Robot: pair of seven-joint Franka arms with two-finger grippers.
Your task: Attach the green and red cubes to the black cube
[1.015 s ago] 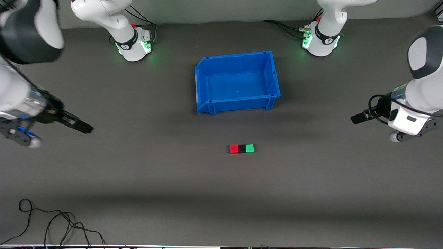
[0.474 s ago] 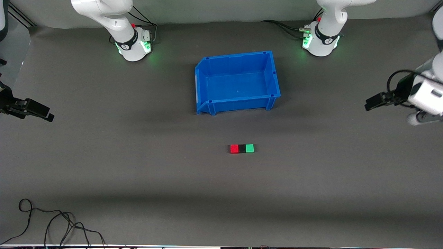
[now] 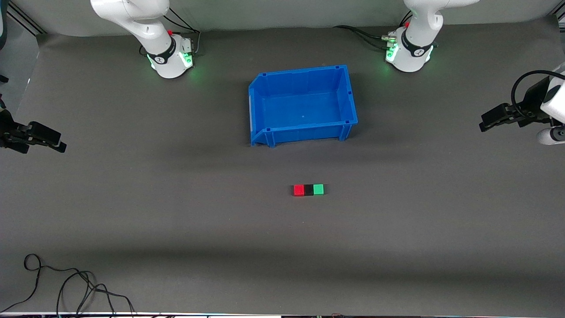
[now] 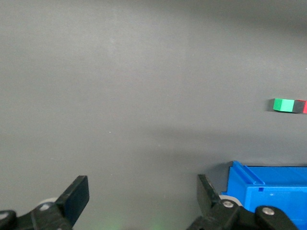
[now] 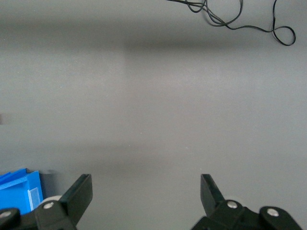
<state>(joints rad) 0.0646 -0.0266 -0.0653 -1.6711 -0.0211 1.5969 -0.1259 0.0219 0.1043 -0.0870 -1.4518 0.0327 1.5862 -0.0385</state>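
The red cube [image 3: 299, 190], black cube [image 3: 308, 190] and green cube [image 3: 318, 189] lie joined in one row on the grey mat, nearer to the front camera than the blue bin [image 3: 260, 115]. The black one sits between the other two. My left gripper [image 3: 485, 123] is open and empty over the mat at the left arm's end. My right gripper [image 3: 57, 143] is open and empty over the mat at the right arm's end. The left wrist view shows the green cube [image 4: 283, 105] with slivers of black and red beside it. The left gripper [image 4: 142, 191] and right gripper [image 5: 145, 189] hold nothing.
The blue bin stands empty between the two arm bases and the cubes; its corner shows in the left wrist view [image 4: 268, 191] and the right wrist view [image 5: 19, 189]. A black cable [image 3: 66, 282] lies coiled near the front edge at the right arm's end.
Both arms have drawn back from the middle toward their own ends of the table. The row of cubes has not moved.
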